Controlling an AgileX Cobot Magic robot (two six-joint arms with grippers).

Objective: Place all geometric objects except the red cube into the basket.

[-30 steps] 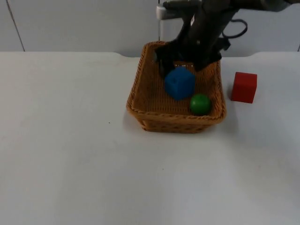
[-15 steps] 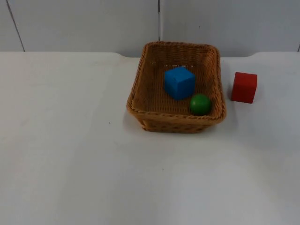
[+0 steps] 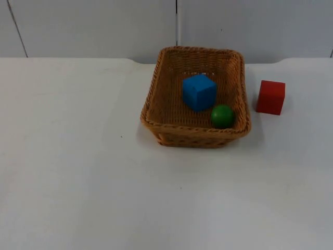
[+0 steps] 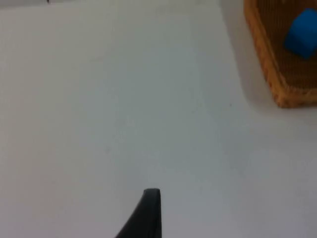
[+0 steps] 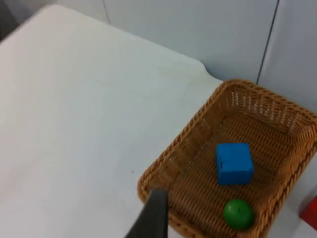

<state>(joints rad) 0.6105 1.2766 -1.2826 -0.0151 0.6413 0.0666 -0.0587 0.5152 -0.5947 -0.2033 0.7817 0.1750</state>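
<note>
Blue cube (image 3: 199,91), green ball (image 3: 222,115) inside basket (image 3: 156,91).

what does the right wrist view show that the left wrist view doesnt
In the right wrist view alone: the green ball inside the basket, an edge of the red cube beyond the rim, and the grey wall. In both views: a long bare stretch of table beside the basket. Both share the basket with the blue cube in it.
</note>
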